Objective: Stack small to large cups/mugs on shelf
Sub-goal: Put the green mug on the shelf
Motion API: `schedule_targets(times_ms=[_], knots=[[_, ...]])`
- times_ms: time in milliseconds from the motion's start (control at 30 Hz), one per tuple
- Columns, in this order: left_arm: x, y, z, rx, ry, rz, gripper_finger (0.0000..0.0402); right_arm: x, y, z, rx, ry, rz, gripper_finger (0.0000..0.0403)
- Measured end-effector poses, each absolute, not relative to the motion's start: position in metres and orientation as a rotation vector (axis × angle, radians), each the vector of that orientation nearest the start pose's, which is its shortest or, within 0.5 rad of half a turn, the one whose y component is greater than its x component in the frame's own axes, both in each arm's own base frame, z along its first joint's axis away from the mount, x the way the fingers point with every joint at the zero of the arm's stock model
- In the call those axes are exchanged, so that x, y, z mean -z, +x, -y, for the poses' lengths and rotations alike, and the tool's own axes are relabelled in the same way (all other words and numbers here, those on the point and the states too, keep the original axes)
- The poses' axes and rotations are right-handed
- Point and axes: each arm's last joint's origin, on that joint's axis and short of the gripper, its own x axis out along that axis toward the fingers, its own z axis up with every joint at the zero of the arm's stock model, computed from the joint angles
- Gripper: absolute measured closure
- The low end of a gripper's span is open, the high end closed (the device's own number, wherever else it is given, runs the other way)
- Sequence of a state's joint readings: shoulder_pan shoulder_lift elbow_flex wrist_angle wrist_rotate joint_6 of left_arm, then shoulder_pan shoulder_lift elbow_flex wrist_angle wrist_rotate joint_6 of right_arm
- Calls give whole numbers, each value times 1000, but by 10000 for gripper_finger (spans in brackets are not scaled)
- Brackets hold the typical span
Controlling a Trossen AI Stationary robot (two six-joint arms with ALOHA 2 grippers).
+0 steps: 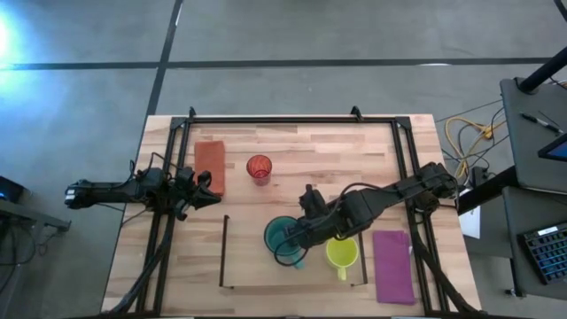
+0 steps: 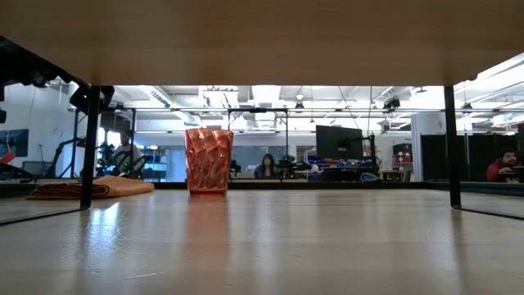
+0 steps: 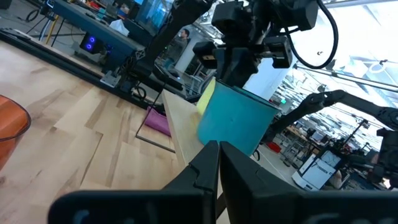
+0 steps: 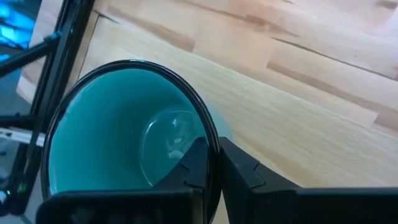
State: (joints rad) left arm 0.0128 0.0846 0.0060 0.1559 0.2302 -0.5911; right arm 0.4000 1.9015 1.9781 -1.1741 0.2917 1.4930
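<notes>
The teal mug (image 1: 282, 235) stands upright at the middle of the shelf (image 1: 239, 266), with the yellow mug (image 1: 342, 252) beside it to the right. My right gripper (image 1: 301, 232) is shut on the teal mug's rim; it also shows in the left wrist view (image 3: 249, 53) above the mug (image 3: 233, 121). The red cup (image 1: 259, 167) stands on its base on the table, beyond the shelf, and shows in the low view (image 2: 208, 161). My left gripper (image 1: 208, 190) is shut and empty at the table's left, beside the orange cloth. My right gripper has the teal mug's rim (image 4: 205, 127) on the mug's right side, one finger (image 4: 193, 165) inside the mug and one (image 4: 245, 171) outside. The fingers come from above, pointing down. The mug is upright; whether its base rests on the shelf or hangs just above it, I cannot tell.
An orange cloth (image 1: 210, 166) lies at the far left, left of the red cup. A purple cloth (image 1: 393, 266) lies at the near right. A larger black frame (image 1: 292, 118) runs around the table. The shelf's left part is bare wood.
</notes>
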Motion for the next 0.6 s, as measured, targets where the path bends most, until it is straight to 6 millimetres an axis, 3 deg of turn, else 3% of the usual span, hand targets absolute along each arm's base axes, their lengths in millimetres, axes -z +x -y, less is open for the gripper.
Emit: schedule_targets(times_ms=[367, 600], knots=[[-174, 102, 5, 234, -579, 10, 402, -349, 361, -145, 571, 911, -919, 378], [-174, 102, 5, 233, -579, 10, 402, -351, 359, -150, 514, 905, -958, 339]])
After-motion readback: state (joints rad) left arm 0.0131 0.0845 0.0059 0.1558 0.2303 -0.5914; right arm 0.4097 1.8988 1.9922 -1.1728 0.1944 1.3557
